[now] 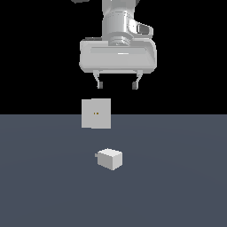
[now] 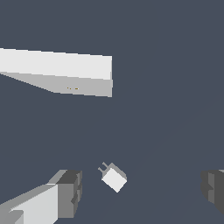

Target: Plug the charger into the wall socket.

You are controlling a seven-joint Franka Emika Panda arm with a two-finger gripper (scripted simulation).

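Observation:
The charger (image 1: 110,159) is a small white cube lying on the grey floor, its two short prongs pointing to the exterior view's left. It also shows in the wrist view (image 2: 114,178), between my fingers. The wall socket (image 1: 96,113) is a pale grey upright square plate with two tiny orange holes, standing behind the charger; it shows in the wrist view (image 2: 83,85) too. My gripper (image 1: 118,85) hangs high above both, open and empty, fingers spread wide.
The dark grey floor (image 1: 177,186) spreads flat around the charger and socket. Nothing else stands on it.

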